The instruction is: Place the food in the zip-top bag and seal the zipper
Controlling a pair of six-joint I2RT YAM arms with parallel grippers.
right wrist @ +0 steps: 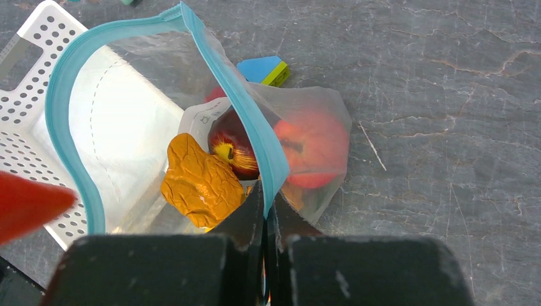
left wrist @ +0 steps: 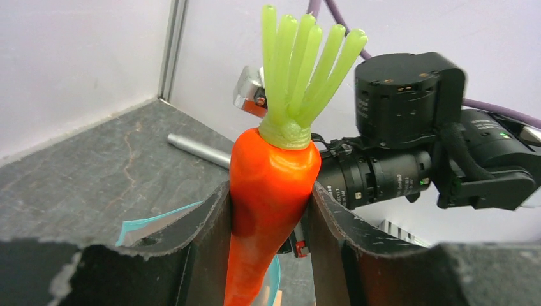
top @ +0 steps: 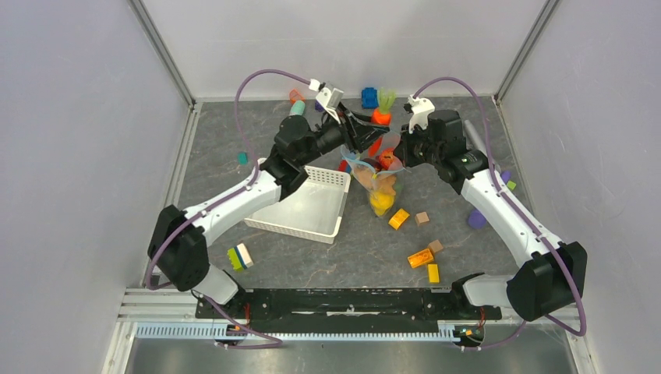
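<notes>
My left gripper [left wrist: 271, 220] is shut on an orange carrot [left wrist: 271, 178] with a green top and holds it upright above the bag's mouth; in the top view the left gripper [top: 374, 125] and the carrot [top: 380, 117] are at the back middle. My right gripper [right wrist: 265, 213] is shut on the light-blue zipper strip [right wrist: 252, 121] of the clear zip-top bag [right wrist: 127, 127] and holds the mouth open. Inside lie a wrinkled orange-yellow piece [right wrist: 201, 182], a dark maroon fruit [right wrist: 233, 146] and a red fruit [right wrist: 312, 146]. The carrot's tip [right wrist: 25, 204] shows at the left. In the top view the right gripper [top: 395, 156] lifts the bag [top: 376, 183].
A white mesh basket [top: 300, 210] lies left of the bag. Loose blocks [top: 398, 219] are scattered in front and right, with a blue block [top: 369, 97], a teal marker toy [top: 297, 109] and a grey cylinder [top: 473, 128] at the back. Walls close in three sides.
</notes>
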